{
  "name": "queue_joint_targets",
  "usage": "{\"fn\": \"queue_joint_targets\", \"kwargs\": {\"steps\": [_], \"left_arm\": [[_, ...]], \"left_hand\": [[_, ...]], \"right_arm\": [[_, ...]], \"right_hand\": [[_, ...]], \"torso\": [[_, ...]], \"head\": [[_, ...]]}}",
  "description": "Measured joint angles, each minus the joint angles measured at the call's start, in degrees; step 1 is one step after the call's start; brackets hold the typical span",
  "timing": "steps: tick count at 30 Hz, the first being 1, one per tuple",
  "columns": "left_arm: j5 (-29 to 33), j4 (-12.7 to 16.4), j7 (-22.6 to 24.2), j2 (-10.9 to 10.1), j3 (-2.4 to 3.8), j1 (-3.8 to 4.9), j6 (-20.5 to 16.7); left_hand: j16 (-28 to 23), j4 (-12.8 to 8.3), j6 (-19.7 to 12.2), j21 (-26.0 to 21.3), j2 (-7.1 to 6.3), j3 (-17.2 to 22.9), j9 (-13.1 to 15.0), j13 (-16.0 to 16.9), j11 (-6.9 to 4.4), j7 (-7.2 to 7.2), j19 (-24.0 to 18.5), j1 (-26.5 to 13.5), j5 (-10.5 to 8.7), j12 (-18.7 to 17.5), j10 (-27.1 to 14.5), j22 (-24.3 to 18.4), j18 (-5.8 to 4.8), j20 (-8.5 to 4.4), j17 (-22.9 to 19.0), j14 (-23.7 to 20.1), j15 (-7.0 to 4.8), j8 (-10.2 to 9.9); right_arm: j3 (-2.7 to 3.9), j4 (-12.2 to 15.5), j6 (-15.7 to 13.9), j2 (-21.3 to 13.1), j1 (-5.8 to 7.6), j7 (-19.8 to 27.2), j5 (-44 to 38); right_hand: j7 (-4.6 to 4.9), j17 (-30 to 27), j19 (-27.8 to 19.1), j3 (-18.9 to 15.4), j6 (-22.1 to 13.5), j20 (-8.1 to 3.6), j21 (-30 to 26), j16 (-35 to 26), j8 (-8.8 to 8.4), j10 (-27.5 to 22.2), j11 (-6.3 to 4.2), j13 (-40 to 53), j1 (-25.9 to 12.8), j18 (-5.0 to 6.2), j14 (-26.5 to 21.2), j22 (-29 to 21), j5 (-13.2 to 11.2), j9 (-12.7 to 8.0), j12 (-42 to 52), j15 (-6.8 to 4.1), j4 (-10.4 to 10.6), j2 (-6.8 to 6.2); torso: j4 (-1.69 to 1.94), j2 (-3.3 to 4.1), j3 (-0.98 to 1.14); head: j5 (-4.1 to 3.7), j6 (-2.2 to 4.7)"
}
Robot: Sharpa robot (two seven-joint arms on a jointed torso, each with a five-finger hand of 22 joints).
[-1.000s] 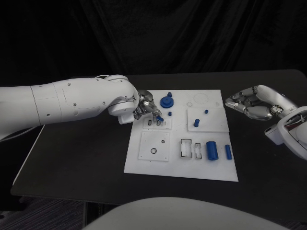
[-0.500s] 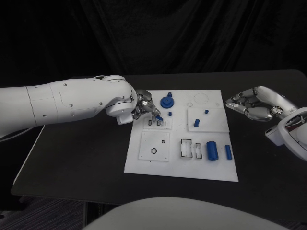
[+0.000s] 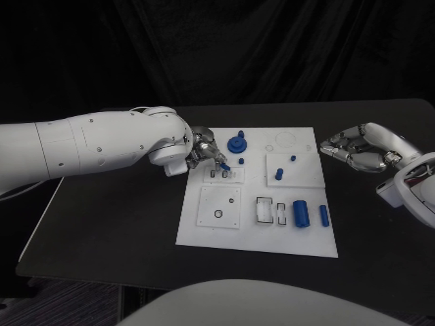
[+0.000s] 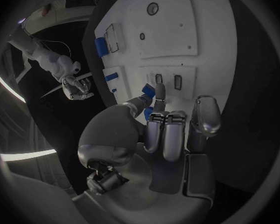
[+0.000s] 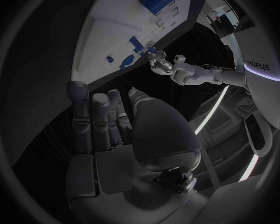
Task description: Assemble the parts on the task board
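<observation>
The white task board (image 3: 203, 227) lies mid-table. My left hand (image 3: 202, 152) hovers at its far left corner and pinches a small blue part (image 3: 223, 165) between thumb and a finger, just above a small plate with two slots (image 3: 233, 179). The left wrist view shows the same pinched part (image 4: 146, 89) close to the slots (image 4: 177, 82). A round blue piece with a peg (image 3: 238, 144) stands beside the hand. Two short blue pegs (image 3: 279, 174) stand in a square plate. A blue cylinder (image 3: 300, 212) and a slimmer blue piece (image 3: 323, 215) lie at the near right. My right hand (image 3: 359, 151) holds nothing, off the board's right edge.
A square plate with a ring hole (image 3: 219, 207) sits on the board's near left. Two rectangular pockets (image 3: 264, 210) lie beside the cylinder. Black table (image 3: 110, 217) surrounds the board on all sides. My left forearm (image 3: 90, 146) spans the table's far left.
My left hand has shifted very slightly toward the far side with the blue part still pinched. The right hand has not moved.
</observation>
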Motion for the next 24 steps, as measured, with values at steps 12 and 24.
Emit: {"fn": "queue_joint_targets", "kwargs": {"steps": [12,24], "left_arm": [[-3.15,-0.13,0.01,0.14,0.0,0.0,0.72],[-5.5,-0.18,-0.13,0.33,0.0,-0.01,1.3]], "left_hand": [[0.0,0.16,-0.02,-0.23,0.0,0.16,0.0,0.0,0.0,0.04,0.0,0.0,0.0,0.0,0.0,-0.01,0.0,0.0,0.0,0.0,0.0,0.0],[0.0,0.17,-0.25,-0.23,0.0,0.15,-0.01,0.0,0.0,-0.14,0.0,-0.01,-0.01,0.0,0.0,-0.02,0.01,0.0,0.0,0.0,0.0,0.0]], "right_arm": [[0.01,0.0,0.2,-0.03,-0.01,-0.14,0.0],[0.01,0.01,0.39,-0.03,-0.01,-0.3,0.0]], "right_hand": [[0.0,0.0,0.0,0.0,0.0,0.0,0.0,0.0,0.0,0.0,0.0,0.0,0.0,-0.01,0.0,0.0,0.0,0.0,0.0,0.0,0.0,0.0],[0.0,-0.08,0.0,0.0,0.0,0.0,0.0,-0.27,0.0,0.0,0.0,-0.14,0.29,0.0,0.0,0.0,0.0,-0.08,-0.3,0.0,0.0,-0.3]], "torso": [[-0.02,0.01,0.0],[-0.06,0.01,0.01]], "head": [[0.05,0.0],[0.01,0.0]]}}
